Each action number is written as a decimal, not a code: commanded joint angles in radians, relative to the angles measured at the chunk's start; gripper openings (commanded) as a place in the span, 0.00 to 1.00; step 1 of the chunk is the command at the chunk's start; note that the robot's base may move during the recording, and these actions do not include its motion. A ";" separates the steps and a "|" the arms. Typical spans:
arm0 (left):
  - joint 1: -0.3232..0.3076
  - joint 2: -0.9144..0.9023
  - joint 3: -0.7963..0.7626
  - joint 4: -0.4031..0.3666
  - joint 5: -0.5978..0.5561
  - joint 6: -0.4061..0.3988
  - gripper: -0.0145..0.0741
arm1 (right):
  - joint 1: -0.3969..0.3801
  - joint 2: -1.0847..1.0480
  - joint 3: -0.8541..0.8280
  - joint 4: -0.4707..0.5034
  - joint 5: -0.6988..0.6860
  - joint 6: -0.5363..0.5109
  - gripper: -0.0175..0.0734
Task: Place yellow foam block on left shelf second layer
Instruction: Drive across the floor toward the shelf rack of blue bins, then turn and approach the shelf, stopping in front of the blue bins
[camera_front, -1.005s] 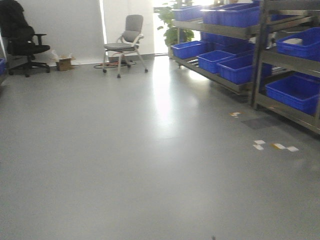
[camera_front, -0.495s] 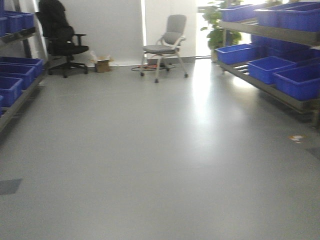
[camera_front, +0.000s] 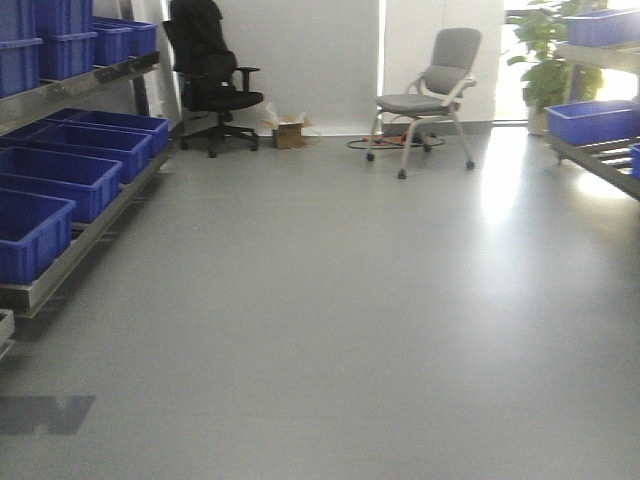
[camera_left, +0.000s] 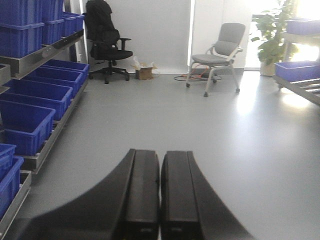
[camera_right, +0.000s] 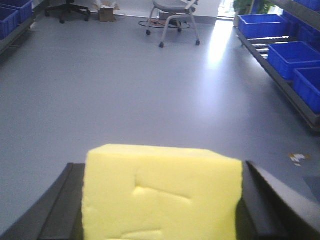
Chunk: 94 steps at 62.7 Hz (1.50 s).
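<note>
Between the right gripper (camera_right: 162, 210) fingers (camera_right: 272, 202), the yellow foam block (camera_right: 162, 192) sits clamped above the grey floor (camera_right: 125, 90). Left gripper (camera_left: 160, 195) fingers are pressed together. Left shelf (camera_front: 40, 288) stands well apart from the block.

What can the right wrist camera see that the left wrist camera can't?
Only the right wrist camera shows the yellow foam block, squeezed in the right gripper. Only the left wrist camera shows the left gripper, shut with nothing in it. Both show the grey floor, the grey chair, the cardboard box and blue bins.
</note>
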<state>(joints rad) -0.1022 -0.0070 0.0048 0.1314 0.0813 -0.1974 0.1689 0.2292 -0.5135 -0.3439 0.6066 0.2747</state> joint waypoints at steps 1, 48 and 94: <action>-0.001 0.003 0.026 -0.007 -0.088 -0.004 0.32 | -0.006 0.018 -0.029 -0.030 -0.079 -0.002 0.51; -0.001 0.003 0.026 -0.007 -0.088 -0.004 0.32 | -0.006 0.018 -0.029 -0.030 -0.079 -0.002 0.51; -0.001 0.003 0.026 -0.007 -0.088 -0.004 0.32 | -0.006 0.018 -0.029 -0.030 -0.079 -0.002 0.51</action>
<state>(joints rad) -0.1022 -0.0070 0.0048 0.1314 0.0813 -0.1974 0.1689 0.2292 -0.5135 -0.3439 0.6066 0.2747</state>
